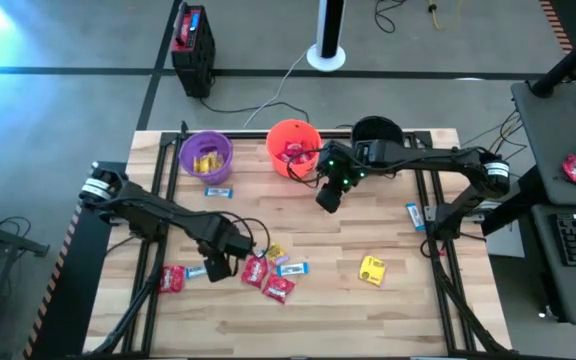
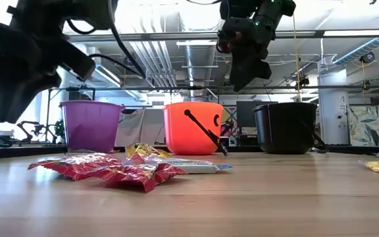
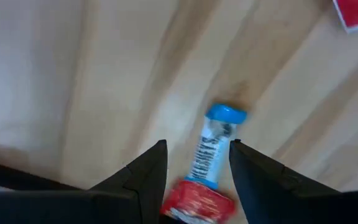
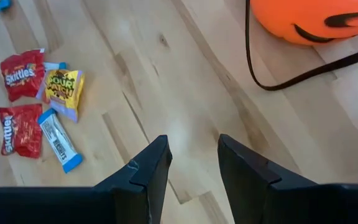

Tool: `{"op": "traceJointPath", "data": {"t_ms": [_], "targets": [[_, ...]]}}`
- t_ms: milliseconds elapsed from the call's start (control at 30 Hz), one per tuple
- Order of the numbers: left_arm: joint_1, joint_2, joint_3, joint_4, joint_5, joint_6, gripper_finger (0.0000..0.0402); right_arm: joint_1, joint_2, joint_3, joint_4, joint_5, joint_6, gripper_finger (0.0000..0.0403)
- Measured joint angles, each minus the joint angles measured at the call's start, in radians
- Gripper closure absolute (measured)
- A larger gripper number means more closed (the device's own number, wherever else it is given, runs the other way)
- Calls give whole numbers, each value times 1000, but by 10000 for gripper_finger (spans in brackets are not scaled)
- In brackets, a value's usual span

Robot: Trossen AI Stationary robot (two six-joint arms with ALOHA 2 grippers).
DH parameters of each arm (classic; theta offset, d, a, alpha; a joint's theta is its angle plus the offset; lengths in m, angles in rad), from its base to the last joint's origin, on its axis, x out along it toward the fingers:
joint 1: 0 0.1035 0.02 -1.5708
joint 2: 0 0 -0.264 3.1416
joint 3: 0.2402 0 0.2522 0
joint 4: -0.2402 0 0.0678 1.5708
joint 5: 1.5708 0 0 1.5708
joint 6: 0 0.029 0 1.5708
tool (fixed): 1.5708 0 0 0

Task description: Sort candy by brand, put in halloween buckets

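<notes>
My left gripper (image 1: 218, 266) hangs open above the table's near left part. In the left wrist view a blue-and-white candy packet (image 3: 215, 148) lies on the wood below the gap between its fingers, with a red packet (image 3: 197, 202) at its nearer end. My right gripper (image 1: 328, 195) is open and empty, raised just in front of the orange bucket (image 1: 293, 147). The purple bucket (image 1: 206, 155) holds yellow packets, the orange one red packets, and the black bucket (image 1: 376, 130) stands to their right. All three stand along the far edge.
Loose candy lies flat on the wood: red packets (image 1: 255, 270) (image 1: 278, 288) (image 1: 173, 278), two yellow ones (image 1: 372, 270), and blue-and-white ones (image 1: 218, 191) (image 1: 291, 268) (image 1: 414, 215). The orange bucket's black handle (image 4: 278, 81) lies down on the table in front of it.
</notes>
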Motion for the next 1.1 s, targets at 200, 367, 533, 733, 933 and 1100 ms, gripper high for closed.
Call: {"op": "traceJointPath", "data": {"t_ms": [200,367,533,733,933,1100], "targets": [[-15,44,0,40,132,0,222,0,0,-5,13,1,-9,270],[-42,67,-2,40,72,12,177,0,0,-5,22,0,-9,275],[-64,102,-13,45,105,61,146,0,0,-5,23,0,-9,272],[-70,163,-34,56,55,121,144,0,0,-7,28,1,-12,269],[-72,227,-47,99,57,188,154,0,0,-8,28,6,-12,275],[-73,233,-45,115,58,189,163,0,0,-8,28,29,-8,271]]}}
